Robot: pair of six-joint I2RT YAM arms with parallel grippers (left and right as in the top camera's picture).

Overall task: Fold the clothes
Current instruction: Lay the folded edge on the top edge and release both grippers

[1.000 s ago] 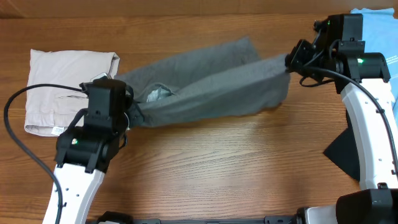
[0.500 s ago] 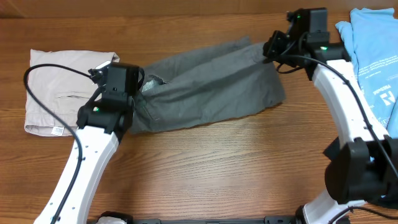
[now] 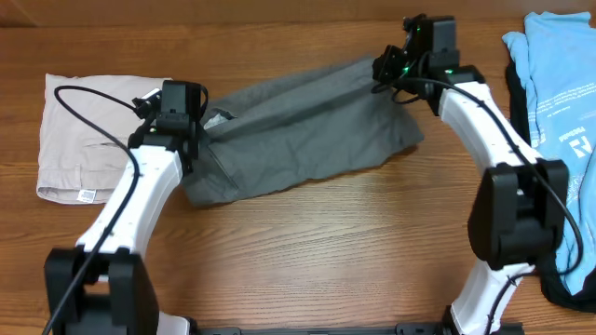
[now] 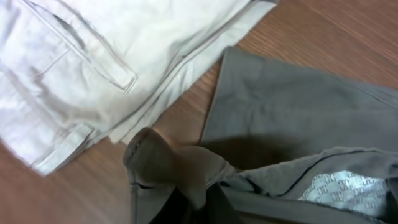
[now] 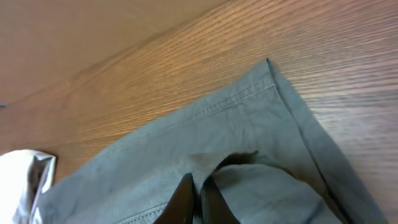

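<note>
The clothes, dark grey shorts (image 3: 307,140), lie spread across the far middle of the table, creased, with pale pocket lining (image 4: 339,193) showing at their left end. My left gripper (image 3: 199,127) is shut on a bunched fold of that left end (image 4: 177,165). At the far right corner of the shorts (image 5: 249,118), my right gripper (image 3: 382,70) is shut, its dark fingertips (image 5: 184,198) pinching a raised fold of grey cloth. The hem corner lies flat on the wood just beyond it.
Folded pale beige shorts (image 3: 93,130) lie just left of my left gripper, close to the grey cloth (image 4: 87,56). A light-blue shirt (image 3: 559,84) with white print lies over dark cloth (image 3: 568,279) at the right edge.
Both grippers have carried the ends of the shorts toward the far side. The right one also moved left. The cloth, stretched and lifted before, is now lower, its upper layer still held up off the table.
</note>
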